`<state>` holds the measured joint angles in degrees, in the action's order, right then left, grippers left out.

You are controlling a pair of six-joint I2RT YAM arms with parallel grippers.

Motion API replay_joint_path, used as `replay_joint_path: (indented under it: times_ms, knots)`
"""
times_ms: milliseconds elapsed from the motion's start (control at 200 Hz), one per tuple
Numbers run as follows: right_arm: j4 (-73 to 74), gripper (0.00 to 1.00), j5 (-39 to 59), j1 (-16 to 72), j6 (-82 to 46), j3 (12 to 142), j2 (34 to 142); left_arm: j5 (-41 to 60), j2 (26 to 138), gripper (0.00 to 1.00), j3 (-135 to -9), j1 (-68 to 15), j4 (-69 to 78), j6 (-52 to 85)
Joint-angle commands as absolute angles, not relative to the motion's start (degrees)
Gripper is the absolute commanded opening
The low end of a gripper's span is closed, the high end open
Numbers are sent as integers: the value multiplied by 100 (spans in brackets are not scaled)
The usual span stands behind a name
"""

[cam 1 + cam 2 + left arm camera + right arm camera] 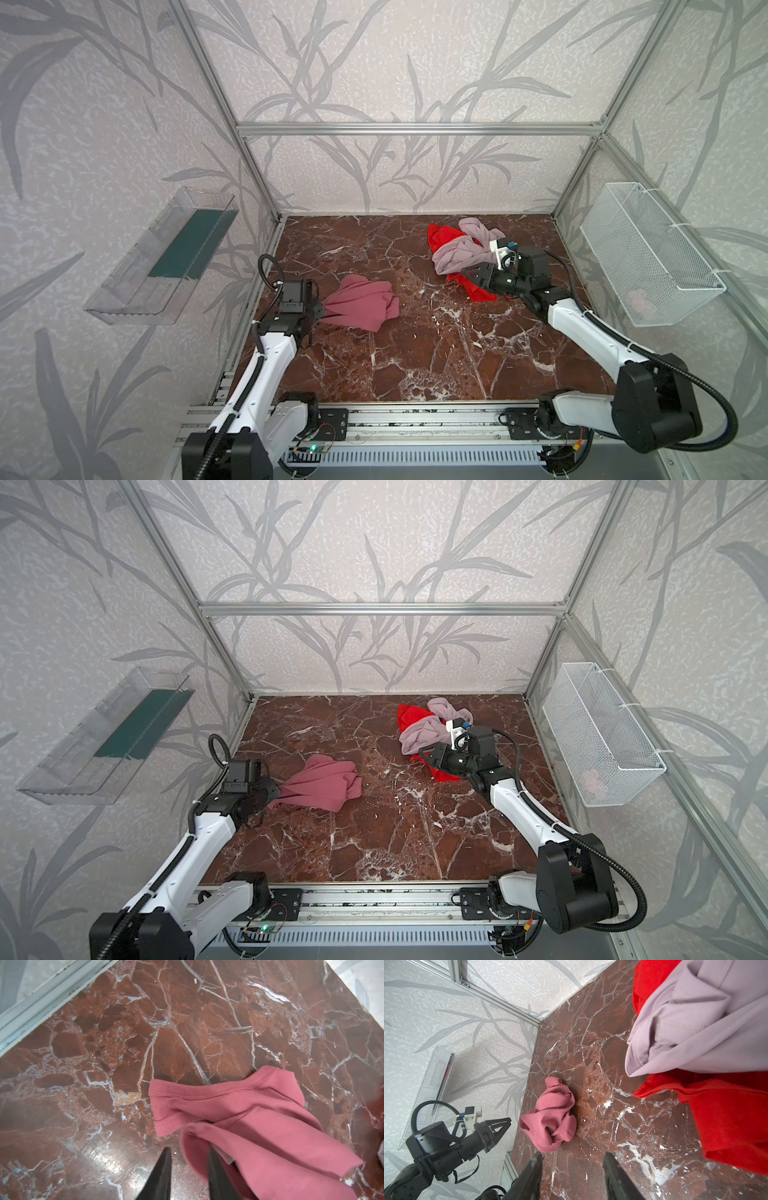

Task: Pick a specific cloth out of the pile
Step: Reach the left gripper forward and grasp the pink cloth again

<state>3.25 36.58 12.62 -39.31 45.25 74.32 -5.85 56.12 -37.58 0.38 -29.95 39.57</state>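
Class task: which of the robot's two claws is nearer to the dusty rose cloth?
Left. The left claw sits at the dusty rose cloth's near edge, jaws parted. The right claw is across the marble table, beside the pile.

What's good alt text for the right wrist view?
A crumpled dusty rose cloth lies alone on the red-brown marble table, apart from a pile where a pale lilac cloth lies over a bright red cloth. The right gripper has its jaws open and empty, and the left gripper sits beside the rose cloth.
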Motion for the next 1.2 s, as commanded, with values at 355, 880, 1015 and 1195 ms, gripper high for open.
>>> replay_joint_path:
  times_ms: [355,880,1015,1195]
  knots:
    - [549,48,3657,1204,-3961,4667,7442,-650,5844,34,-4345,-2238,-2746,3692]
    - [521,48,3603,1205,-3992,4491,7287,-958,8655,39,-5772,-4090,-2073,3099]
    - [510,48,3634,1207,-3974,4500,7295,-1195,9147,42,-6038,-4083,-2243,3010]
    - [516,48,3623,1186,-3946,4526,7358,-1477,9707,41,-6374,-4069,-2628,2902]
